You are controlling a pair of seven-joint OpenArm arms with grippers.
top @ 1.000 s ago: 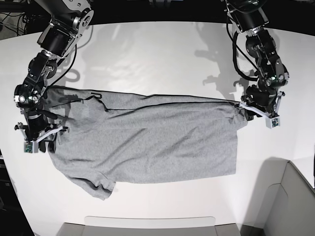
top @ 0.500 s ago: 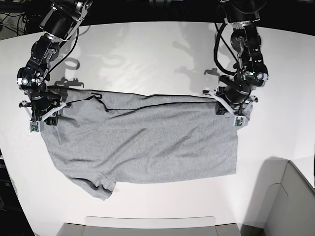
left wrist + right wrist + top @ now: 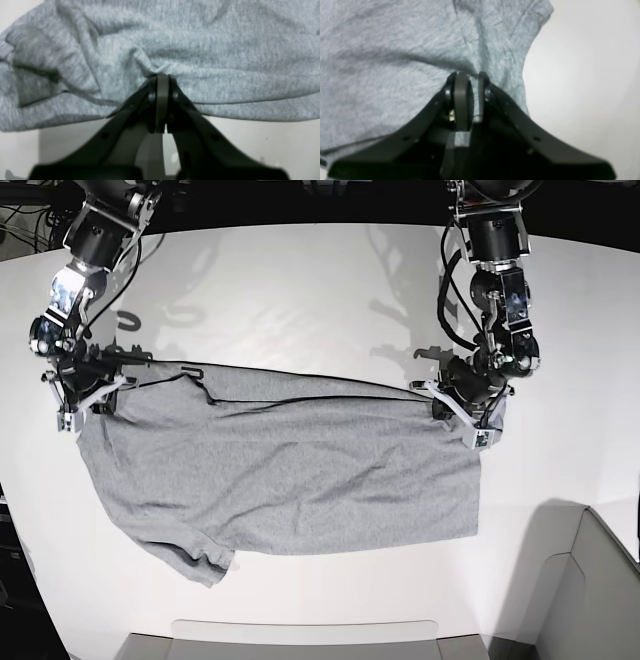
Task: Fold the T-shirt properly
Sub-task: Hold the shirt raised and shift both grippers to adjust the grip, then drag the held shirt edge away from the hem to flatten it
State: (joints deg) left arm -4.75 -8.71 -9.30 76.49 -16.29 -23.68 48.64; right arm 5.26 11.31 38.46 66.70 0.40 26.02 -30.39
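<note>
Since the earlier frame, the right arm has drawn toward the far side of the table and the left arm inward, and the cloth they now hold has hardly moved. The right gripper (image 3: 85, 402), at the left of the base view, now sits higher up beside the shoulder end of the T-shirt (image 3: 290, 475). The left gripper (image 3: 468, 415), at the right of that view, has come in over the hem corner.

Both grippers are clamped on the shirt. In the left wrist view the jaws of the left gripper (image 3: 162, 77) are pressed together with a bunched fold of grey fabric pinched at their tips. In the right wrist view the right gripper (image 3: 468, 76) holds a strip of cloth between jaws that stand a little apart.

The T-shirt lies sideways across the white table (image 3: 320, 300), neckline toward the left of the base view, hem toward the right. It is heather grey, with a dark edge line running along its far side. One short sleeve (image 3: 195, 558) sticks out at the near left. No lettering shows on the upward face.

To do this step well, I judge both arms should lift and carry the far edge together at matched height, keeping the cloth taut between them so the fold lands straight.
</note>
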